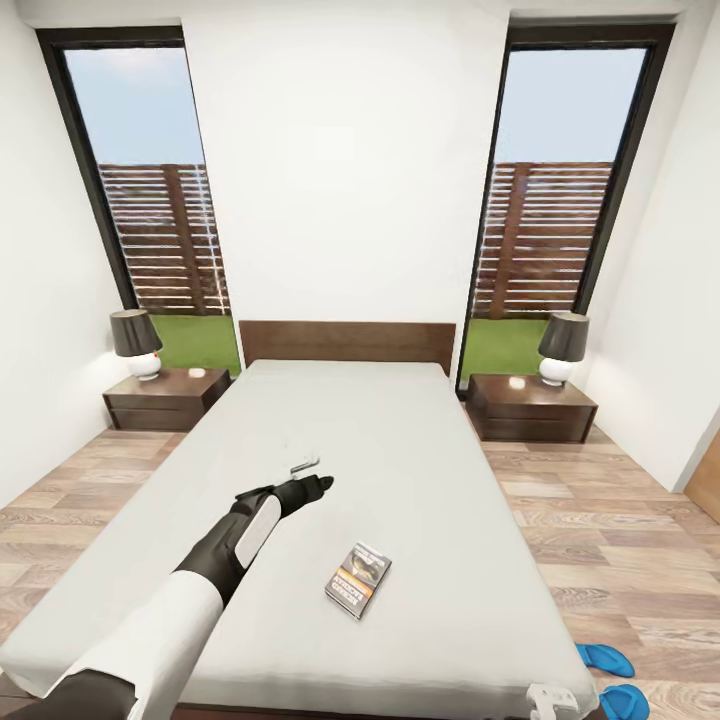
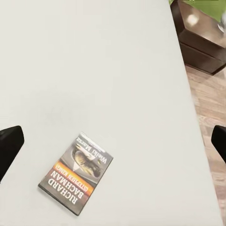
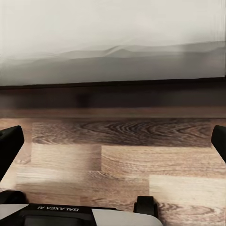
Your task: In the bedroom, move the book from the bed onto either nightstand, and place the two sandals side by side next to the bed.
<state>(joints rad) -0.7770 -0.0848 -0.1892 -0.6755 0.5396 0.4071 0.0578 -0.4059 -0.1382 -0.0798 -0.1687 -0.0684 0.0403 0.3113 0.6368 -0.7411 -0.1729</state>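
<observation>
Left gripper (image 1: 318,487) hangs over the mattress, its fingers (image 2: 9,146) spread wide with nothing between them, and the book (image 2: 77,173) lies flat just below and slightly off to one side of them. Best bet: centre over the cover, drop low, catch a thin edge. The right gripper's fingers (image 3: 10,143) also gape wide, over the floor (image 3: 122,160) by the bed (image 1: 420,470) frame. Beyond: a nightstand (image 1: 165,398) left, another (image 1: 530,405) right, each with a lamp (image 1: 136,342); blue sandals (image 1: 605,658) wait on the floor.
</observation>
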